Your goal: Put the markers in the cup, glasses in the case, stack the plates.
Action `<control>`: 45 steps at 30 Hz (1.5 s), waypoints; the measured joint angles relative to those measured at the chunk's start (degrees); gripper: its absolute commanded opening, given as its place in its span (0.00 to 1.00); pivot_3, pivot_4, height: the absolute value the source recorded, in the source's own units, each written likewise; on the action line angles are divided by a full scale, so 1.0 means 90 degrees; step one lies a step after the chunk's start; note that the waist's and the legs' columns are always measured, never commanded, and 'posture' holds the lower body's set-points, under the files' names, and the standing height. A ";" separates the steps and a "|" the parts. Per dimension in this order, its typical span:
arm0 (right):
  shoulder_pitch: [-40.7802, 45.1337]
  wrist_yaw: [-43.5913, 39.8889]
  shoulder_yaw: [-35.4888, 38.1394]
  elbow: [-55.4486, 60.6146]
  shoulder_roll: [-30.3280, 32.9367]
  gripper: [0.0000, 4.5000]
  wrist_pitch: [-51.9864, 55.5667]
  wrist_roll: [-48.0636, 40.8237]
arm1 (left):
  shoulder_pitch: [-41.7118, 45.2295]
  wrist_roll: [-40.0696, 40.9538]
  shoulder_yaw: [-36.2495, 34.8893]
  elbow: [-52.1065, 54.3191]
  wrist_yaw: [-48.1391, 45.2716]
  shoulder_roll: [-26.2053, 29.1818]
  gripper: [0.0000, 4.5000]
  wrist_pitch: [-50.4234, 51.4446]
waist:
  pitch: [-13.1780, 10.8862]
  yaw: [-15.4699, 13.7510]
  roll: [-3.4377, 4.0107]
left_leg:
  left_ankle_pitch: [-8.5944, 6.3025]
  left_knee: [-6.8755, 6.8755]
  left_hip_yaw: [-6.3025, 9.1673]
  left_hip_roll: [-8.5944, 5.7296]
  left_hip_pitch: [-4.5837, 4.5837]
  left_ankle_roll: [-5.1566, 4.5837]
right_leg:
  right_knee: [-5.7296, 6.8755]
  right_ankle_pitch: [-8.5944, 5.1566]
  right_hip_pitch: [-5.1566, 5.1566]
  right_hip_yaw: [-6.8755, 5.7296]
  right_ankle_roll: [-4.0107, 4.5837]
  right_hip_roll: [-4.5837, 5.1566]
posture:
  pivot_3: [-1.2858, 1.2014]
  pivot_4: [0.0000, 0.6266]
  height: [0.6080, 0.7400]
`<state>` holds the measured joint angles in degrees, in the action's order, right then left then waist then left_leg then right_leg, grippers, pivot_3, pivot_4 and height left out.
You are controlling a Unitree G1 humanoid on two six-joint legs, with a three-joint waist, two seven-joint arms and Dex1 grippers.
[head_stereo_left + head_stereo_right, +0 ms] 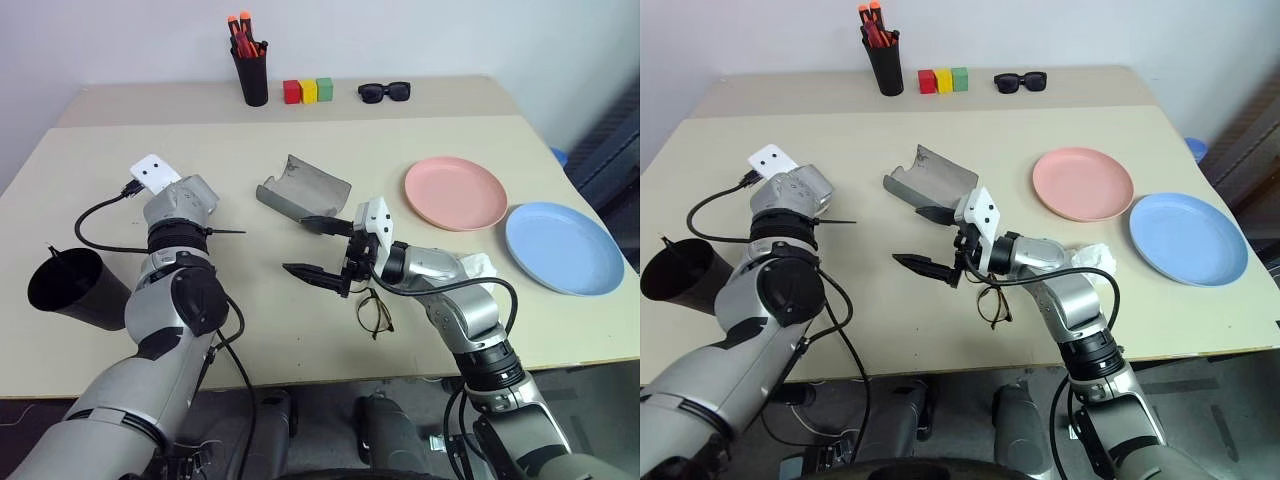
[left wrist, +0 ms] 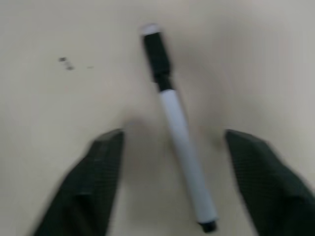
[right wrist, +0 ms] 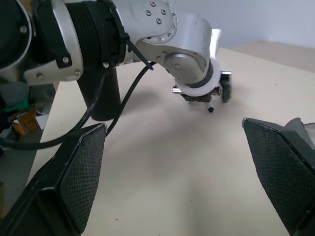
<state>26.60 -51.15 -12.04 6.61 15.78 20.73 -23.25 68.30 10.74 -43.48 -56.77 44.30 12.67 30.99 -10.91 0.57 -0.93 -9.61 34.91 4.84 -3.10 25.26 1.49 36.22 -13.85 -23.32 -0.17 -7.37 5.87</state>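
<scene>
Beige laminate forms the table top (image 1: pixel 250 330) seen from the head views. On it are shown a grey hard-shell spectacle case (image 1: pixel 303 187) with its lid open at centre, thin wire-rimmed glasses (image 1: pixel 374 313) near the front edge, a salmon pink plastic plate (image 1: pixel 455 192) and a light blue plastic plate (image 1: pixel 563 247) side by side at the right, apart and unstacked. A wide black tapered cup (image 1: pixel 68 288) is seen at the left edge with a dark pen-like stick in it; whether that is the second marker cannot be told. The right gripper (image 1: pixel 322 249) is held level between case and glasses, its jaws wide apart and empty.

In the left wrist view, a thin white-barrelled marker with black ends (image 2: pixel 177 128) is shown lying flat on the table between the two black fingers of the left gripper (image 2: pixel 172 167); the jaws are parted and no contact is made.

In the right wrist view, the left gripper is seen low over the table, the cup behind it.

The marker is judged light, stiff and smooth, liable to roll; the barrel's middle is the suggested hold.
</scene>
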 measured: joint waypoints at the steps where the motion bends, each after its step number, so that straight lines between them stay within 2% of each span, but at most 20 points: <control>1: -0.0007 -0.0013 -0.0003 0.0008 -0.0001 1.00 0.0000 -0.0005 | 0.0000 0.0013 0.0006 -0.0040 0.0018 0.0020 0.29 -0.0046 | 0.0000 -0.0008 0.0000 | 0.0000 0.0002 0.0000 -0.0001 0.0000 0.0002 | 0.0000 0.0000 0.0002 0.0000 0.0000 0.0000 | 0.52 0.24 1.00; 3: -0.0022 -0.0060 -0.0004 0.0042 0.0003 1.00 -0.0001 -0.0010 | -0.0006 0.0061 0.0065 -0.0068 0.0019 0.0041 0.08 -0.0097 | 0.0000 -0.0020 0.0000 | 0.0001 0.0005 0.0000 -0.0001 0.0000 0.0002 | 0.0000 0.0001 0.0004 0.0000 -0.0001 0.0000 | 0.52 0.24 1.00; 4: -0.0021 -0.0100 -0.0006 0.0062 0.0004 1.00 -0.0004 -0.0011 | -0.0017 0.0118 0.0121 -0.0070 -0.0003 0.0037 0.01 -0.0136 | 0.0000 -0.0030 0.0000 | 0.0001 0.0006 0.0000 -0.0002 0.0000 0.0002 | 0.0000 0.0001 0.0005 0.0000 -0.0001 0.0000 | 0.52 0.24 1.00; 17: -0.0079 -0.0804 -0.0243 0.0610 0.0096 1.00 0.0025 -0.0328 | -0.0373 0.0279 0.0740 0.0389 -0.0369 -0.0105 0.01 -0.0105 | 0.0000 -0.0014 -0.0001 | 0.0001 0.0005 0.0001 -0.0002 0.0001 0.0002 | -0.0001 0.0001 0.0004 0.0000 -0.0002 0.0001 | 0.52 0.24 1.00; 21: -0.0077 -0.0901 -0.0265 0.0611 0.0093 1.00 0.0161 -0.0456 | -0.0672 0.0263 0.1021 0.0943 -0.0586 -0.0236 0.01 -0.0080 | -0.0001 -0.0004 -0.0003 | 0.0001 0.0005 0.0002 -0.0002 0.0003 0.0002 | 0.0000 0.0002 0.0002 0.0000 -0.0001 0.0001 | 0.52 0.24 1.00; 26: -0.0077 -0.0860 -0.0271 0.0616 0.0077 1.00 0.0324 -0.0569 | -0.1583 0.0244 0.1767 0.3027 -0.1415 -0.0531 0.01 -0.0466 | -0.0003 0.0012 -0.0006 | 0.0002 -0.0002 0.0000 -0.0001 0.0011 0.0004 | -0.0002 0.0003 -0.0011 0.0004 0.0001 0.0002 | 0.52 0.24 1.00; 32: -0.0125 -0.0706 -0.0253 0.0675 0.0045 1.00 0.0544 -0.0709 | -0.3186 -0.0161 0.3038 0.6069 -0.2670 -0.0382 0.01 -0.1183 | -0.0002 0.0016 -0.0005 | 0.0001 -0.0010 -0.0006 0.0002 0.0009 0.0005 | -0.0004 0.0004 -0.0015 0.0015 0.0007 0.0002 | 0.52 0.24 1.00; 35: -0.0177 -0.0618 -0.0254 0.0778 0.0013 1.00 0.0652 -0.0816 | -0.4129 -0.0606 0.3496 0.7577 -0.3014 -0.0122 0.01 -0.1562 | -0.0002 0.0018 -0.0004 | -0.0001 -0.0012 -0.0008 0.0002 0.0009 0.0004 | -0.0013 0.0004 -0.0014 0.0021 0.0008 0.0004 | 0.52 0.24 1.00; 40: -0.0242 -0.0548 -0.0215 0.0835 0.0082 1.00 0.0853 -0.0981 | -0.5310 -0.1611 0.3543 0.9760 -0.2957 0.0087 0.01 -0.1600 | 0.0000 0.0008 -0.0001 | -0.0001 -0.0014 -0.0006 0.0004 0.0005 0.0003 | -0.0011 0.0002 -0.0014 0.0024 0.0012 0.0003 | 0.52 0.24 1.00; 45: -0.0254 -0.0571 -0.0188 0.0869 0.0109 1.00 0.0993 -0.1141 | -0.6623 -0.2710 0.3504 1.1031 -0.2905 -0.0016 0.01 -0.1264 | 0.0001 0.0001 -0.0001 | -0.0001 -0.0012 -0.0011 0.0003 0.0006 0.0001 | -0.0013 0.0000 -0.0012 0.0020 0.0015 0.0002 | 0.52 0.24 1.00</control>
<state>24.31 -56.29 -13.73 14.43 16.76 29.66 -33.52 8.69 -13.66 -11.94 42.51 18.16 12.52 19.62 -10.90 0.59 -0.94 -9.62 34.81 4.75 -3.08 25.31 1.50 36.10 -13.85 -23.43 0.00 -7.23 5.89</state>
